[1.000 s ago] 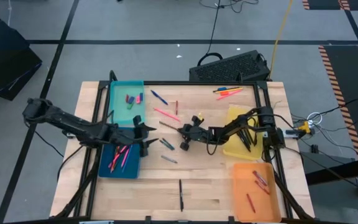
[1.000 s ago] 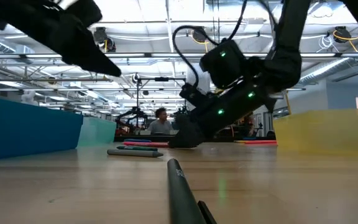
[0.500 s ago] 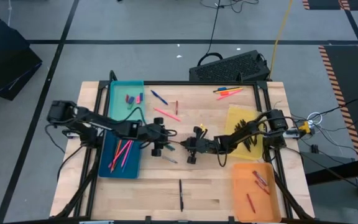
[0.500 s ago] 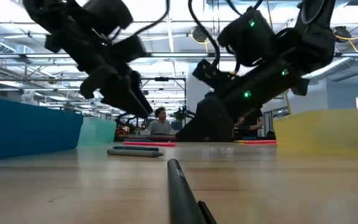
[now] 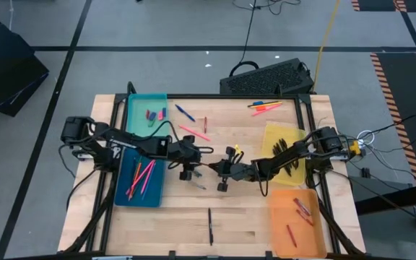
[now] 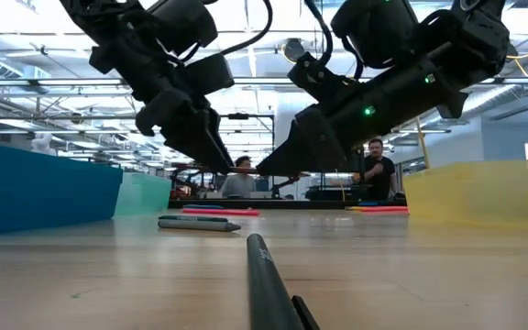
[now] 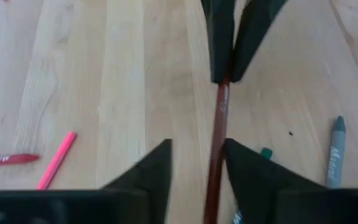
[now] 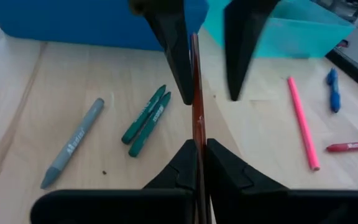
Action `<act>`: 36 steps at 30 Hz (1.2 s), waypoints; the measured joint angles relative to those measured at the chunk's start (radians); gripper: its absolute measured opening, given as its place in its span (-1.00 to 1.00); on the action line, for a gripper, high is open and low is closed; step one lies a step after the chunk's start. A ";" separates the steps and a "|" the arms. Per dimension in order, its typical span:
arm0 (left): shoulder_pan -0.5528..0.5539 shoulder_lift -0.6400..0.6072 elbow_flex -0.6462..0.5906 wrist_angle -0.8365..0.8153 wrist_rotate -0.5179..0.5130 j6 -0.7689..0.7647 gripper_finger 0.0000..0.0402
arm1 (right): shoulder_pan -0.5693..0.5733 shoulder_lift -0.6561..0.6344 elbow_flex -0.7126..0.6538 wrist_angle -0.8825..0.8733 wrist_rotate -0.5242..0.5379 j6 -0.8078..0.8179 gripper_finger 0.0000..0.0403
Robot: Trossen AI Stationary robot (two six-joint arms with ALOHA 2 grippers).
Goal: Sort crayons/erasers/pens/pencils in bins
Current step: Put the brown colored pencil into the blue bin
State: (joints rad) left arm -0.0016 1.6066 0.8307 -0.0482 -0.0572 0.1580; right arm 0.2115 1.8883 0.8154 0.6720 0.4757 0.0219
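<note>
A thin dark-red pencil hangs over the table's middle, and my right gripper is shut on it. My left gripper faces it from the left, open, one finger on each side of the pencil's free end. I cannot tell whether a finger touches it. In the high view the two grippers meet tip to tip. Two green crayons and a grey one lie on the wood below. The teal bin holds erasers, and the dark blue bin holds pink and red sticks. My right gripper pinches the pencil between its two fingers, which lie along it. They come from the table's right, slanting a little downward. The pencil sticks out past the fingertips toward my left gripper, about level and clear of the table.
The yellow bin holds black sticks and the orange bin holds crayons. A pink stick, a blue pen and a red crayon lie at the far middle. A black pen lies near the front edge.
My left gripper has moved from over the dark blue bin toward the table's right, up to my right gripper, and now straddles the pencil's free end. My right gripper has risen off the table with the pencil and drifted a little toward the near edge.
</note>
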 joint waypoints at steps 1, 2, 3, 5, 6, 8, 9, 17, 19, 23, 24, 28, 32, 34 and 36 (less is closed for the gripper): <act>0.001 0.000 0.005 -0.014 0.002 0.005 -0.35 | 0.000 -0.002 0.000 0.001 0.003 -0.001 -0.94; 0.000 0.000 0.010 -0.024 0.005 0.015 -0.47 | 0.000 -0.002 0.000 0.002 0.006 -0.002 -0.94; 0.000 0.000 0.012 -0.029 0.010 0.027 -0.59 | 0.000 -0.002 0.000 0.005 0.012 -0.004 -0.94; 0.000 0.000 0.012 -0.034 0.032 0.051 -0.83 | 0.000 -0.002 0.000 0.006 0.020 -0.008 -0.94; 0.000 0.000 0.012 -0.037 0.039 0.059 -0.89 | 0.000 -0.002 0.000 0.007 0.017 -0.010 -0.94; -0.001 0.000 0.012 -0.037 0.040 0.056 -0.90 | 0.000 -0.002 0.000 0.008 0.018 -0.010 -0.94; -0.001 0.000 0.012 -0.037 0.034 0.048 -0.87 | 0.001 -0.002 0.000 0.010 0.018 -0.010 -0.94; -0.017 -0.034 0.012 -0.078 -0.045 0.020 -0.92 | 0.017 -0.018 0.002 0.039 0.030 -0.045 -0.71; -0.012 -0.065 0.012 -0.125 -0.096 0.004 -0.92 | 0.028 -0.043 0.003 0.041 0.019 -0.063 -0.55; -0.016 -0.164 0.013 -0.260 -0.180 -0.083 -0.92 | 0.048 -0.117 0.003 0.031 0.021 -0.108 -0.22; -0.021 -0.194 0.012 -0.317 -0.191 -0.128 -0.92 | 0.051 -0.138 0.003 0.028 0.027 -0.126 -0.15; -0.083 -0.312 0.019 -0.534 -0.239 -0.368 -0.92 | 0.069 -0.193 0.003 -0.026 0.080 -0.178 0.06; -0.227 -0.414 0.052 -0.755 -0.245 -0.624 -0.92 | 0.073 -0.216 0.003 -0.071 0.133 -0.160 0.15; -0.313 -0.451 0.082 -0.864 -0.246 -0.759 -0.92 | 0.087 -0.215 0.003 -0.086 0.149 -0.128 0.17; -0.398 -0.479 0.110 -0.967 -0.248 -0.911 -0.92 | 0.100 -0.214 0.003 -0.096 0.152 -0.092 0.17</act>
State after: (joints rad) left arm -0.3995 1.1273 0.9407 -1.0155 -0.3050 -0.7535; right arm 0.3112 1.6745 0.8181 0.5761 0.6276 -0.0700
